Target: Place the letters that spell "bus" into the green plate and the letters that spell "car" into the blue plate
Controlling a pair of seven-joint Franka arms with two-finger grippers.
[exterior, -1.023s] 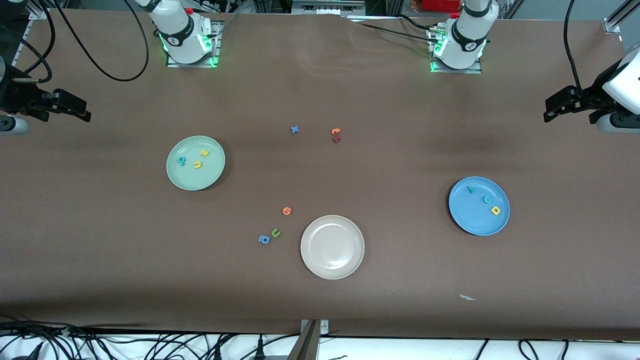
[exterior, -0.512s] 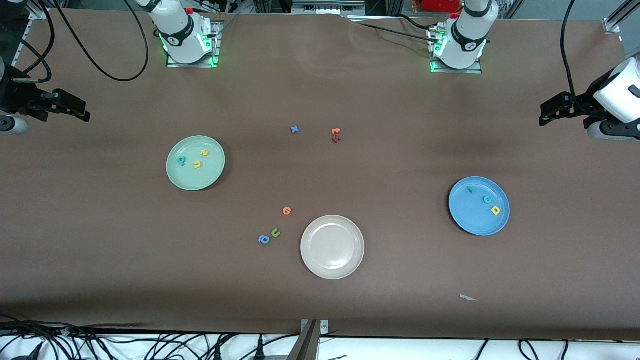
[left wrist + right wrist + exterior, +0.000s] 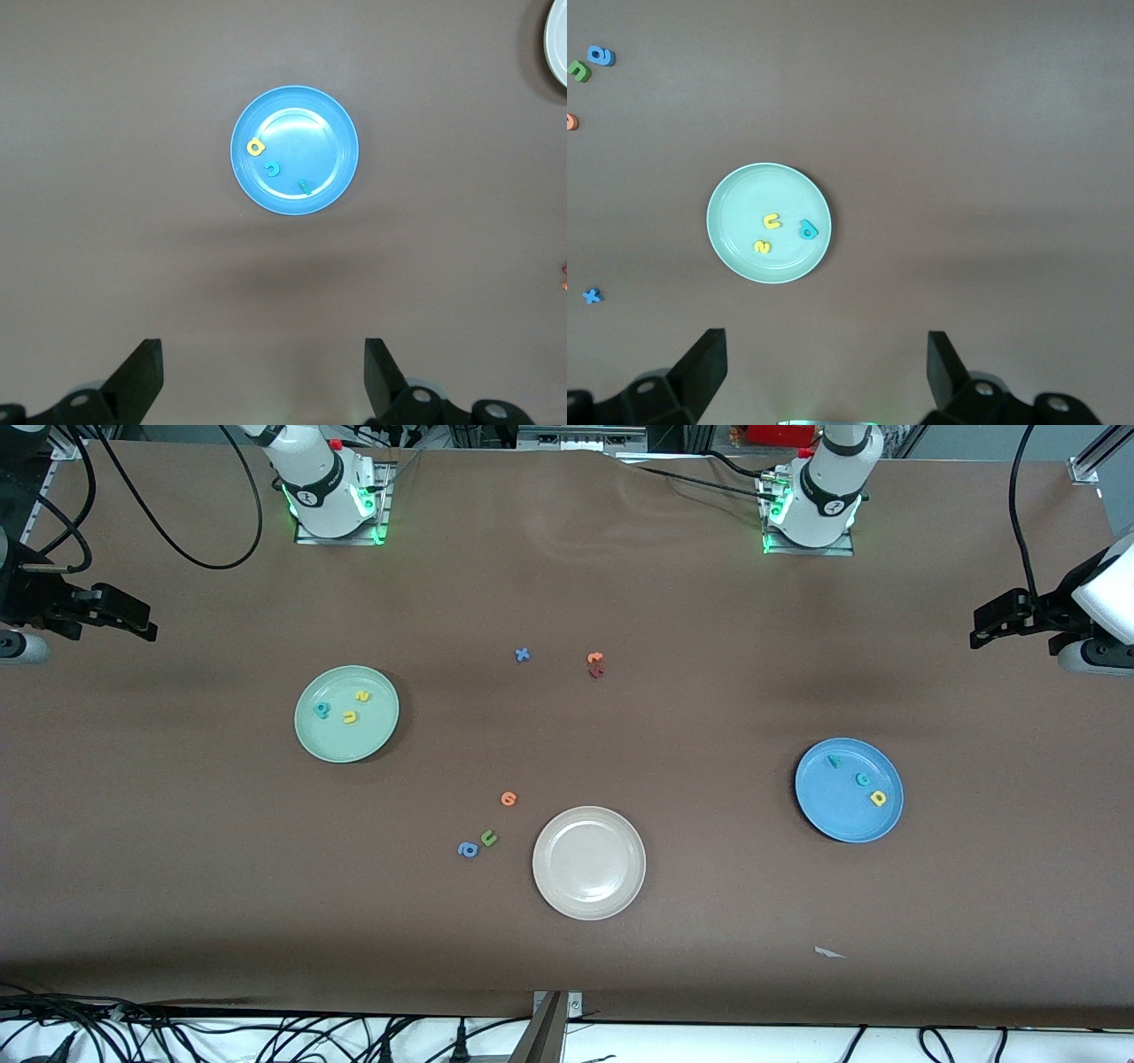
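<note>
The green plate (image 3: pixel 341 744) holds a teal "b" (image 3: pixel 322 709), a yellow "u" (image 3: pixel 350 716) and a yellow "s" (image 3: pixel 361 696). The right wrist view shows the same plate (image 3: pixel 735 212) with "b" (image 3: pixel 807 231), "u" (image 3: pixel 772 220) and "s" (image 3: pixel 762 246). In the blue plate (image 3: pixel 837 815) lie a teal "r" (image 3: pixel 833 761), a teal "c" (image 3: pixel 862 779) and a yellow "a" (image 3: pixel 878 798). My left gripper (image 3: pixel 983 627) (image 3: pixel 263 381) hangs open and empty over bare table at its arm's end. My right gripper (image 3: pixel 142 622) (image 3: pixel 824 376) is likewise open and empty at the other end.
A cream-white plate (image 3: pixel 589 863) sits nearer the front camera, mid-table. Loose letters lie around: a blue "x" (image 3: pixel 522 654), an orange (image 3: pixel 595 658) and a dark red one (image 3: pixel 596 672), another orange (image 3: pixel 508 799), a green "u" (image 3: pixel 488 838), a blue "a" (image 3: pixel 468 850). A white scrap (image 3: pixel 828 953) lies near the front edge.
My left gripper has drifted a little back and forth at its end of the table. The right gripper, plates and letters have not moved.
</note>
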